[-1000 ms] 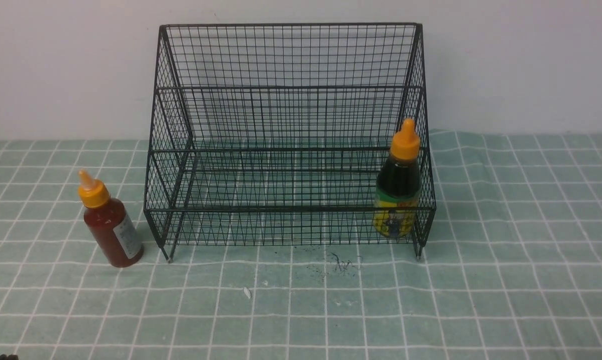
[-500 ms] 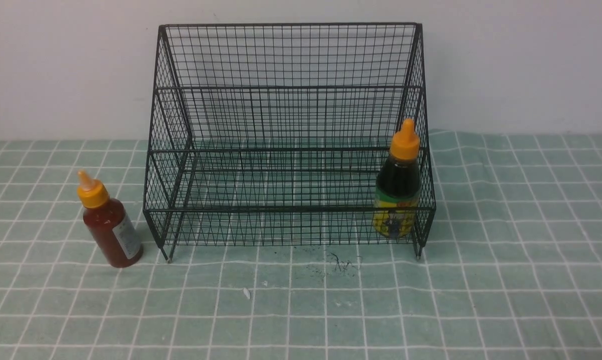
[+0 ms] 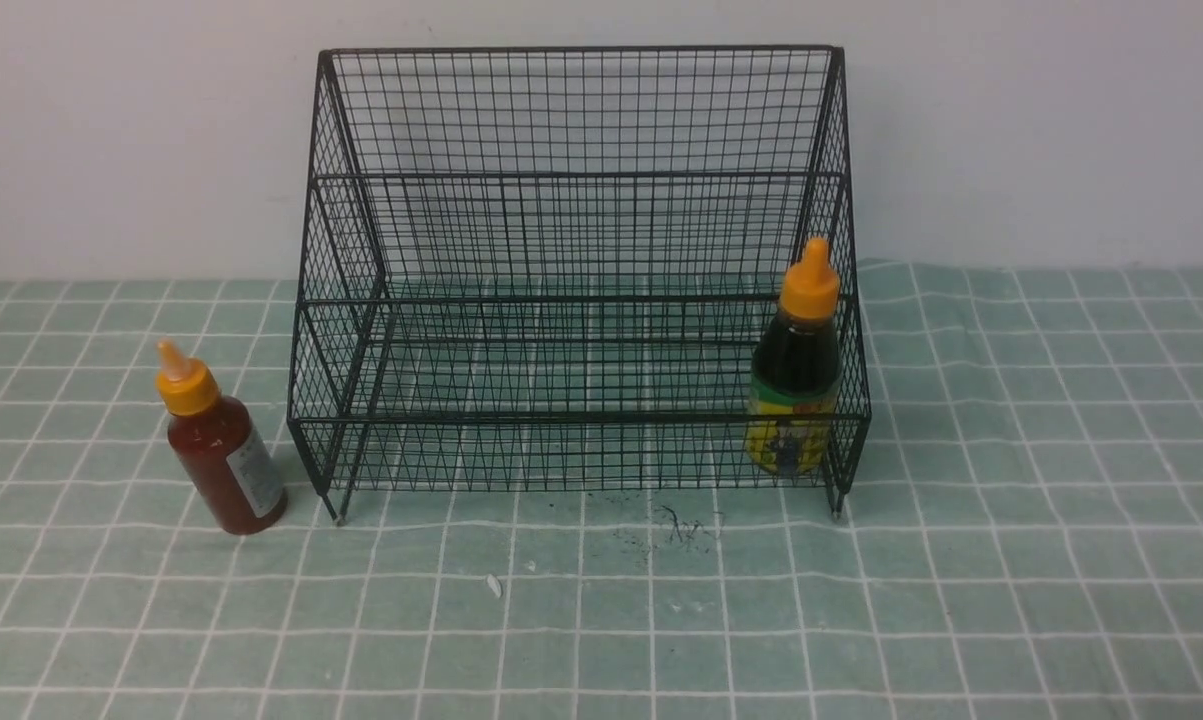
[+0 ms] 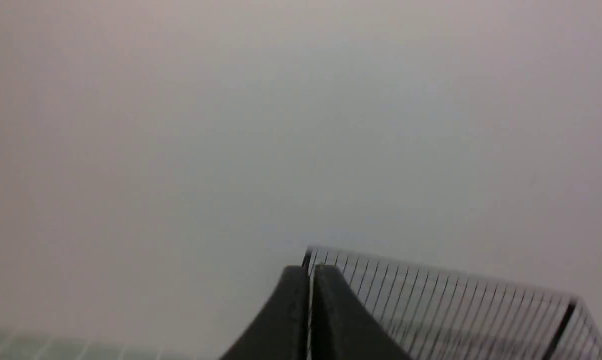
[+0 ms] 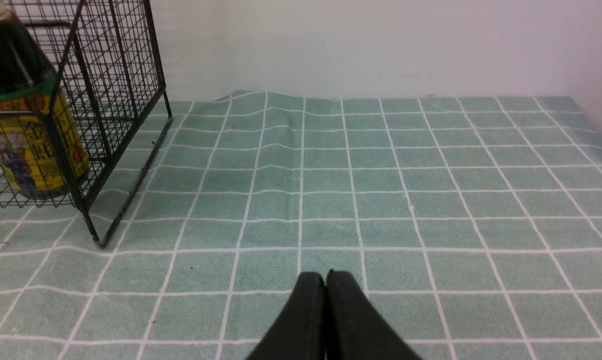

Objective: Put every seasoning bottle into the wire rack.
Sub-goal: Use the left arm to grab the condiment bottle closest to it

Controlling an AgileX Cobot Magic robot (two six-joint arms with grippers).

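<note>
The dark bottle (image 3: 796,400) stands upright inside the rack (image 3: 581,250), in the front row, at the corner nearest to the right claw (image 5: 325,278). The low front wire and the side mesh keep it in place, so I judge this 1 is done. The red bottle (image 3: 223,460) stands on the desk (image 3: 1011,560), outside the rack and just beside its other end, on the left claw's side. It is the 1 bottle left to place.

The right claw is pressed together and holds nothing. It is low over the desk, with the rack's leg ahead of it and toward the robot's left. The left claw (image 4: 309,273) is also together and empty. It points high, at the wall and the rack's top edge, so the red bottle does not show in its view. I think this claw must come down and spread before it can take the bottle.
</note>
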